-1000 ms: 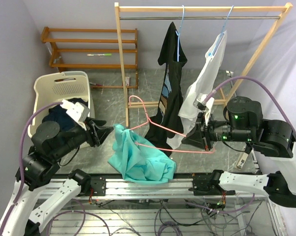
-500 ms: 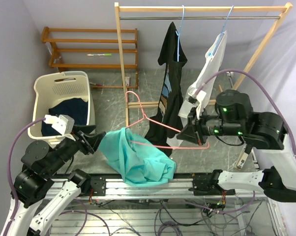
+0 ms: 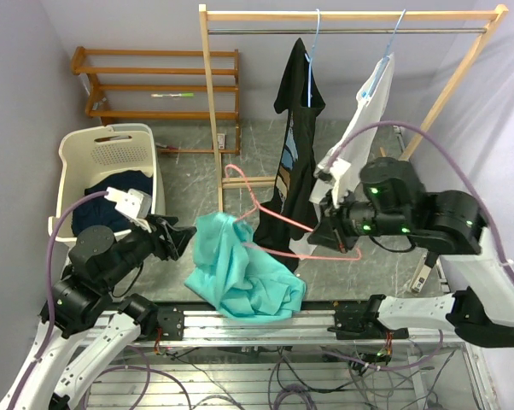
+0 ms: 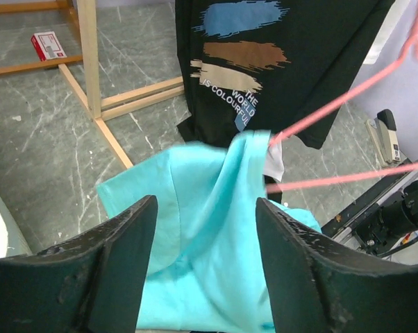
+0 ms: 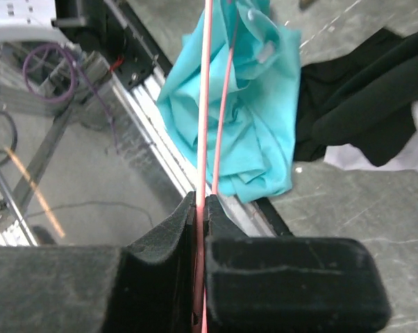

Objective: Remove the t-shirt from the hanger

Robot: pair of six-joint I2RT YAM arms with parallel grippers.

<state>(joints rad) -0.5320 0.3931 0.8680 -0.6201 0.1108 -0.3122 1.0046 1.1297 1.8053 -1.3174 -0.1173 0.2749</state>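
Note:
The teal t-shirt [image 3: 240, 273] hangs bunched from the left end of the pink wire hanger [image 3: 283, 224], and its lower part lies on the table's front rail. In the left wrist view the hanger wire [image 4: 334, 104] passes into the shirt's [image 4: 209, 236] neck. My right gripper [image 3: 330, 232] is shut on the hanger's right end; its wrist view shows the wire [image 5: 205, 104] pinched between the jaws of the gripper [image 5: 201, 205], with the shirt [image 5: 257, 104] beyond. My left gripper [image 3: 182, 235] is open and empty just left of the shirt, and its wrist view shows the gripper [image 4: 204, 205] open above the cloth.
A white laundry basket [image 3: 78, 162] with dark clothes stands at the left. A wooden clothes rack [image 3: 210, 102] holds a black t-shirt [image 3: 295, 154] and a white shirt [image 3: 359, 128] on blue hangers right behind the pink hanger. A wooden shelf [image 3: 154, 85] stands at the back.
My left gripper moved down a little beside the shirt and opened wider. My right gripper carried the hanger slightly to the left.

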